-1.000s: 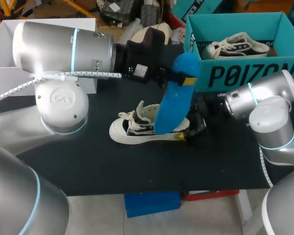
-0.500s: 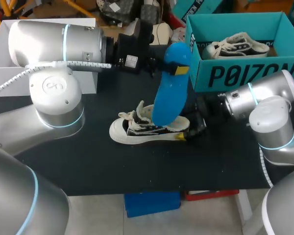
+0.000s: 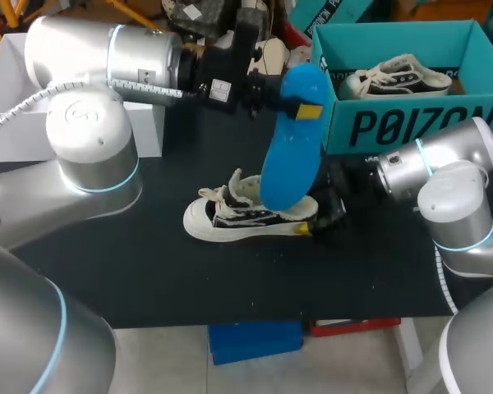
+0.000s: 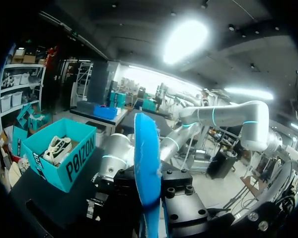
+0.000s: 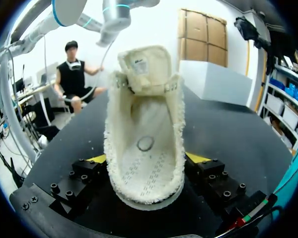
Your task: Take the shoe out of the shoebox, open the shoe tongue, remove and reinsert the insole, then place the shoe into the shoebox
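A white low-top shoe [image 3: 230,215] with black side stripes lies on the black table [image 3: 148,271], toe pointing left. My right gripper [image 3: 316,220] is shut on its heel. In the right wrist view the fleecy shoe opening [image 5: 145,148] sits between the yellow fingertips [image 5: 97,158], tongue upright, and no insole shows inside. My left gripper [image 3: 306,109] is shut on the upper end of the blue insole [image 3: 292,152], which hangs almost upright above the shoe. In the left wrist view the insole [image 4: 146,163] stands edge-on between the fingers. The teal shoebox [image 3: 411,123] stands at the back right.
A second shoe [image 3: 403,75] lies inside the teal shoebox [image 4: 74,163]. A white box [image 3: 8,107] stands at the back left of the table, behind my left arm. The table's front strip is bare black surface.
My left arm has swung back and lifted the insole a little, so its lower end hangs higher over the shoe. The right gripper and the shoe have stayed put.
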Tool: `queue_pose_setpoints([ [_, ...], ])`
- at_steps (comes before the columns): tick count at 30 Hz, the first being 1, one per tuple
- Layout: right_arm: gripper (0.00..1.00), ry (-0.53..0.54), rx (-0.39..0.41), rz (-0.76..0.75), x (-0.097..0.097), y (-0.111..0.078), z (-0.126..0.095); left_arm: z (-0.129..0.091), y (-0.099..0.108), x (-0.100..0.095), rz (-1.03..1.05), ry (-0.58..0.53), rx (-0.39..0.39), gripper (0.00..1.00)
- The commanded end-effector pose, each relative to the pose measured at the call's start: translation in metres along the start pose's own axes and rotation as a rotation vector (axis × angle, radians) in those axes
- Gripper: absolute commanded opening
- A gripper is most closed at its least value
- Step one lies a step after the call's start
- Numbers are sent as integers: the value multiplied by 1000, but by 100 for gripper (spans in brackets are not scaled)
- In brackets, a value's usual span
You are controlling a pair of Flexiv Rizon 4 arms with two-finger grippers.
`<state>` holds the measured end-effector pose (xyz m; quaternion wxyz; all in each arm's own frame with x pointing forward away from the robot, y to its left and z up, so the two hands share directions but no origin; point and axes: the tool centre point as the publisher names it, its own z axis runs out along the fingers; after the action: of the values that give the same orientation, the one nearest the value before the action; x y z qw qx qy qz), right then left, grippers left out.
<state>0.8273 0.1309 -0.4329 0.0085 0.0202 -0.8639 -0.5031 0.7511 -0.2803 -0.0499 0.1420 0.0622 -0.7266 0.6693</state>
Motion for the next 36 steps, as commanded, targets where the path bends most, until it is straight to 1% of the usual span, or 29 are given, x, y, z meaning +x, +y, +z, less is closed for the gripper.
queue_pose_setpoints([
  [1,0,1,2,1,-1,-2,0,1,0,-1,1,-2,1,0],
  [7,0,1,2,1,-1,-2,0,1,0,-1,1,-2,1,0],
  [8,0,1,2,1,-1,-2,0,1,4,2,-49,10,-1,0],
  [10,0,1,2,1,-1,-2,0,-1,5,9,-102,31,9,0],
  [14,0,1,2,1,-1,-2,0,-4,-1,20,-188,64,15,0],
  [15,0,1,2,1,-1,-2,0,-5,-3,22,-178,61,7,0],
  [17,0,1,2,1,-1,-2,0,-7,-7,24,-212,60,21,0],
  [20,0,1,2,1,-1,-2,0,-10,-10,26,-247,40,26,0],
  [23,0,1,2,1,-1,-2,0,-9,-15,33,-289,25,36,0],
  [27,0,1,2,1,-1,-2,0,-8,-20,43,-307,18,22,0],
  [31,0,1,2,1,-1,-2,0,-9,-26,50,-308,-15,-1,0],
  [34,0,1,2,1,-1,-2,0,-10,-35,56,-288,-48,12,0],
  [36,0,1,2,1,-1,-2,0,-11,-41,59,-276,-60,43,0],
])
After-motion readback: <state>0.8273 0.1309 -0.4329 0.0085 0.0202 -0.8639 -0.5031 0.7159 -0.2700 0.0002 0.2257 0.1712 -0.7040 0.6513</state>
